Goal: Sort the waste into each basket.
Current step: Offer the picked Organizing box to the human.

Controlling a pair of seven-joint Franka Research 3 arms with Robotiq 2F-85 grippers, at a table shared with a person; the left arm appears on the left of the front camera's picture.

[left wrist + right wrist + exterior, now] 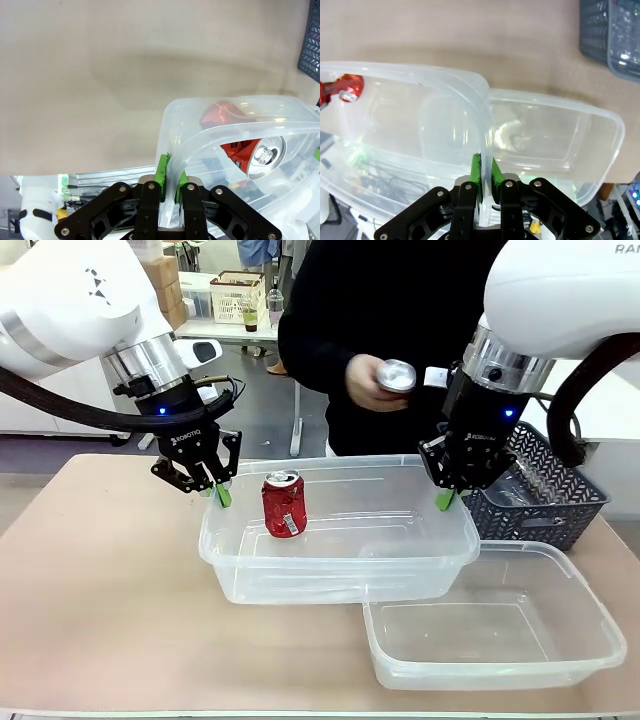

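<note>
Plainly the clear tub [330, 575], mid-table with one corner overlapping the second tub [480, 635] by the near right corner, is light, bendy and slick (its wall bows at the pinch), so the rolled rim at each short end is the hold. The left gripper [222, 492] and the right gripper [445, 498] are each clamped thin on that rim; a red can [284, 505] stands inside

A dented red can [283, 505] stands upright at the left end of 1 clear tub [330, 578]. A 2nd clear tub [480, 628] lies at its 4 o'clock, corners overlapping. A silver can [396, 376] is at 12 o'clock, held in a hand [365, 380].
</note>
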